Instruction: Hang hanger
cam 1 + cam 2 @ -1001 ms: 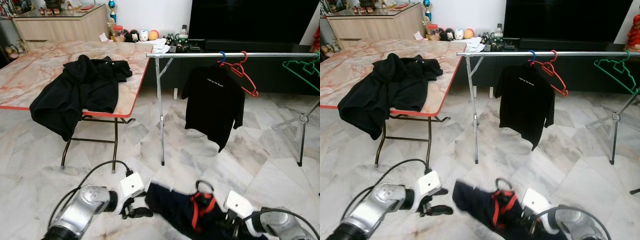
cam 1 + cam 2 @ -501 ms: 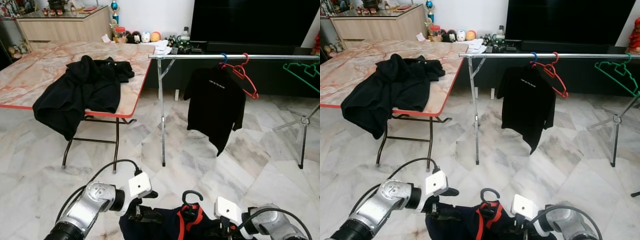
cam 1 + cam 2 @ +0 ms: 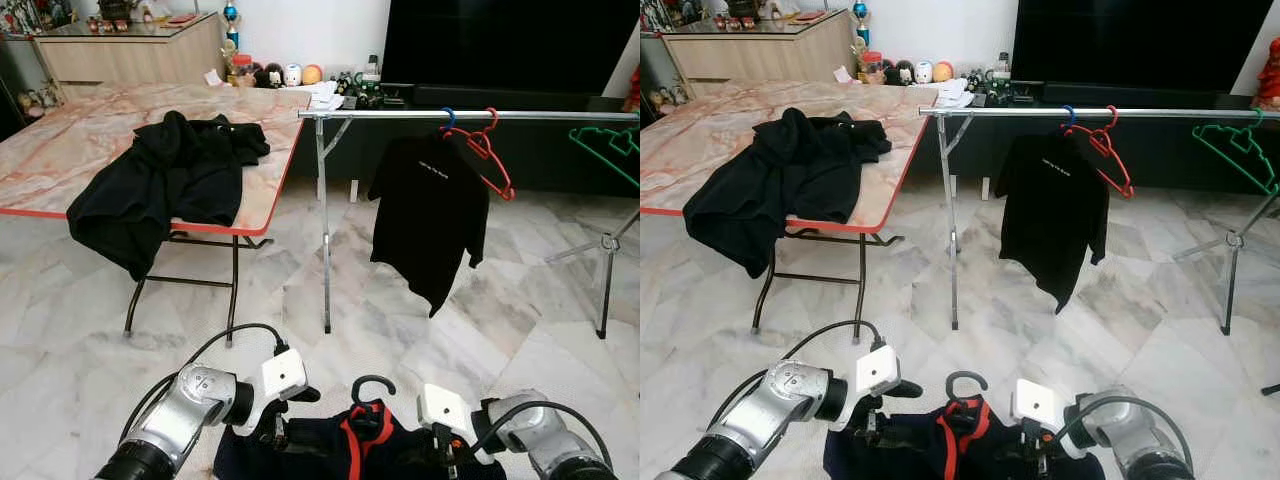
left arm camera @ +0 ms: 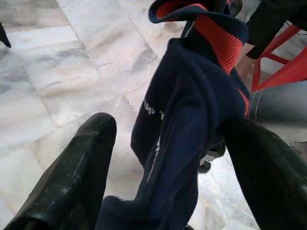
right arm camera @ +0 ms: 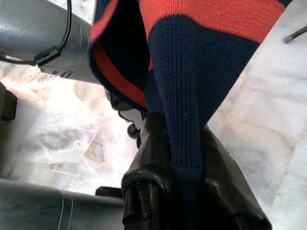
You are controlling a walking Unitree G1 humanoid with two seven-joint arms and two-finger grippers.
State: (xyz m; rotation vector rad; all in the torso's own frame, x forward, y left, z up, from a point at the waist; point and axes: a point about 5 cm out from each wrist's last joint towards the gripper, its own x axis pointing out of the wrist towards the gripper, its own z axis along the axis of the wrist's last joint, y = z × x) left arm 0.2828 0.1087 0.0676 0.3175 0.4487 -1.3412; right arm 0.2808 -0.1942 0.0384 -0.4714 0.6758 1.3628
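Right wrist view: navy sweater [image 5: 192,62] (orange-red collar band) on black hanger [image 3: 368,386]

The sweater [image 3: 330,455] down near the robot is navy knit with orange-red bands at the collar, on a black hanger [image 3: 371,384]. Both sets of fingers [image 4: 72,177] are black, arms silver with white wrist blocks. Floor [image 3: 520,330] is white-grey veined marble. The folding table [image 3: 60,150] on the left is pinkish marble-look with a red edge, with black clothes [image 3: 165,185] piled on it. On the silver rail [image 3: 460,114]: a black tee [image 3: 430,215] with tiny white text, a red hanger [image 3: 490,150], a blue hook, and a green hanger [image 3: 605,150] far right.
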